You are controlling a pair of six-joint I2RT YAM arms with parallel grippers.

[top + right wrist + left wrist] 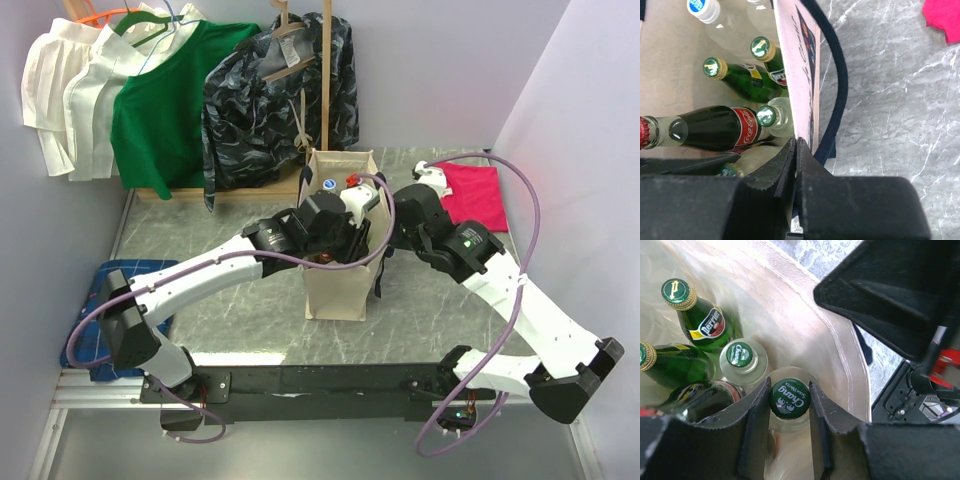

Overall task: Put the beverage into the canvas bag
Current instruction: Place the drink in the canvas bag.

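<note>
The cream canvas bag (pixel 335 290) with navy handles stands upright mid-table. My left gripper (pixel 345 235) reaches down into it. In the left wrist view, the gripper (pixel 790 385) is shut on the green cap of a clear Chang soda water bottle (pixel 789 400) that is upright next to the bag's inner wall (pixel 805 325). My right gripper (pixel 385 240) is at the bag's right rim. In the right wrist view, the gripper (pixel 796 145) is shut on the bag's wall (pixel 795 65). Inside lie two Perrier bottles (pixel 702 322), another Chang bottle (pixel 741 355) and a Coca-Cola bottle (pixel 715 127).
Behind the bag hang white shirts, a green shirt (pixel 165 100) and a dark patterned garment (pixel 270 100) on a wooden rack. A pink cloth (pixel 470 195) lies at the back right. A blue checked cloth (pixel 110 300) lies at the left edge.
</note>
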